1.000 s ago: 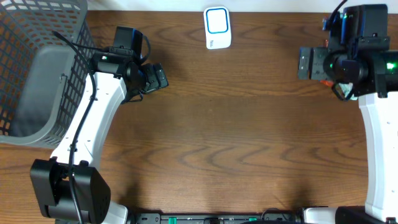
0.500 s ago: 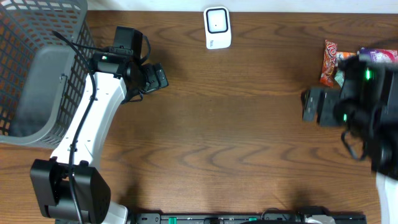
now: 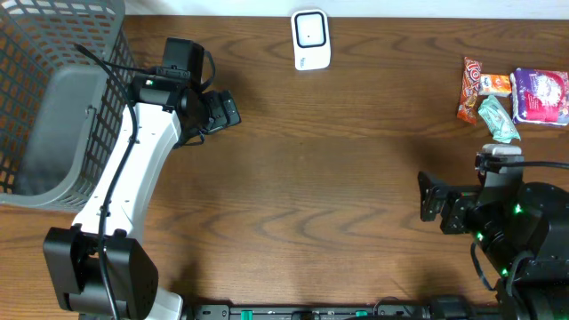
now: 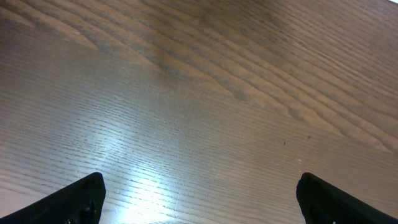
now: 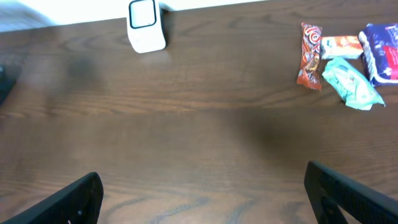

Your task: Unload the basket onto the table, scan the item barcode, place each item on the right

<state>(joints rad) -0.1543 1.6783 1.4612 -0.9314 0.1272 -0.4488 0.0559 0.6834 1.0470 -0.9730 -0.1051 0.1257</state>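
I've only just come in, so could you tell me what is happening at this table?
Nothing is being handled now. Both the left gripper and the right gripper are open and empty above bare wood. Four snack packets lie grouped at the far right corner, and the white scanner stands at the far edge. The grey basket sits by the left arm.

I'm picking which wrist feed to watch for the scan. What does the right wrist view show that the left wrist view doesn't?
Only the right wrist view shows the scanner near the table's far edge, and a red packet, orange packet, green packet and purple packet clustered together. The left wrist view shows only bare table with light glaring off it. Both show the wood tabletop and their own gripper, left gripper or right gripper, jaws wide open with nothing between.
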